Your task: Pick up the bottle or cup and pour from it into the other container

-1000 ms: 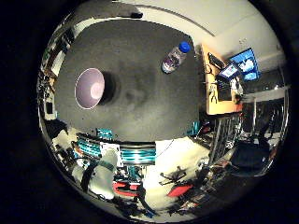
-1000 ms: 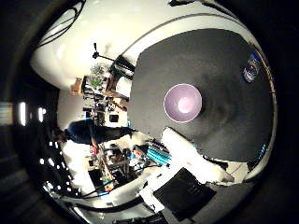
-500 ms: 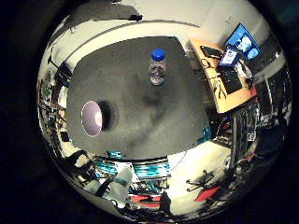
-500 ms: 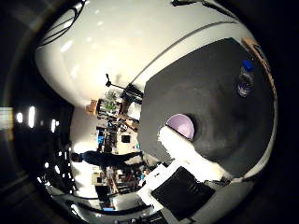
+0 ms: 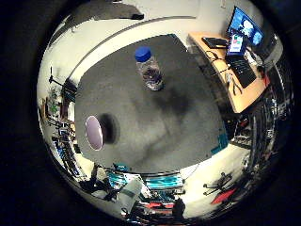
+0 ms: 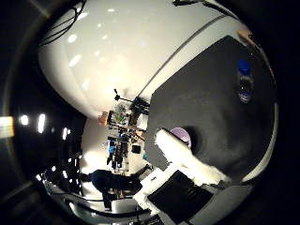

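closest to the palm, white parts of the robot hand (image 6: 187, 161) show, grip unreadable. beyond on the dark grey bench (image 5: 155, 127) stands a round purple cup (image 5: 94, 133); well apart, farther off, an upright clear plastic blue-capped bottle (image 5: 149, 69).

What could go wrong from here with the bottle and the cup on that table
The capped bottle stands upright and narrow, so a glancing touch from the hand could tip it. Its blue cap is still on, so pouring may deliver nothing. The purple cup stands near the dark table's edge and could be nudged off.
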`<state>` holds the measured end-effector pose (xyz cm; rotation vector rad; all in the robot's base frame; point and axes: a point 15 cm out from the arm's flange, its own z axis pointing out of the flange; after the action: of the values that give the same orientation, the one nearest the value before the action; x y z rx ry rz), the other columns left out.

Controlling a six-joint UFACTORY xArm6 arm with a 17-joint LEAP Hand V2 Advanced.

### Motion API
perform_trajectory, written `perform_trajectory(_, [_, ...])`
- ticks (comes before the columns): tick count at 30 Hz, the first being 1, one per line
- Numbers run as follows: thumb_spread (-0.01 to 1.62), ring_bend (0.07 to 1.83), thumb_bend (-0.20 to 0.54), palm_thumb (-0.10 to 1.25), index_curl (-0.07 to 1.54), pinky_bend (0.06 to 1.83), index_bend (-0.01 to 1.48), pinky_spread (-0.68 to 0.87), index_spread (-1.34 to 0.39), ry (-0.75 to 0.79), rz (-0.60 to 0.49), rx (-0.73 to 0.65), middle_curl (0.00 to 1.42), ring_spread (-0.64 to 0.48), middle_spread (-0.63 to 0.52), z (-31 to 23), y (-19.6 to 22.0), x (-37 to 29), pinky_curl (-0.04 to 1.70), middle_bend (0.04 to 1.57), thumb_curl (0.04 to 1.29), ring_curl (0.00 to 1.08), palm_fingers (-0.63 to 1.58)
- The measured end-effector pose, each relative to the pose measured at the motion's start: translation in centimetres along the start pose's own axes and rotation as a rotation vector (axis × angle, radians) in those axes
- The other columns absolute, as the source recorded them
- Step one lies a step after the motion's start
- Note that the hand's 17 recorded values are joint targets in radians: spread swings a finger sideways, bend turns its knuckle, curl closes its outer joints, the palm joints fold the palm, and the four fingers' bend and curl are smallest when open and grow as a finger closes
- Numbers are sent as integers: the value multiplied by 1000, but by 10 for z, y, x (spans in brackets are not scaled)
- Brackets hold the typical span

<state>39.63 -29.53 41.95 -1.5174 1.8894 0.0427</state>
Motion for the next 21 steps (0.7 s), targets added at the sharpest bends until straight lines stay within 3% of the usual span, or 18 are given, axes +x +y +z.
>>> perform_trajectory(21, [1061, 423, -24, 553, 319, 732, 174, 439, -248, -160, 130, 125, 340, 138, 37, 26, 6, 103, -6, 262, 321, 212, 264])
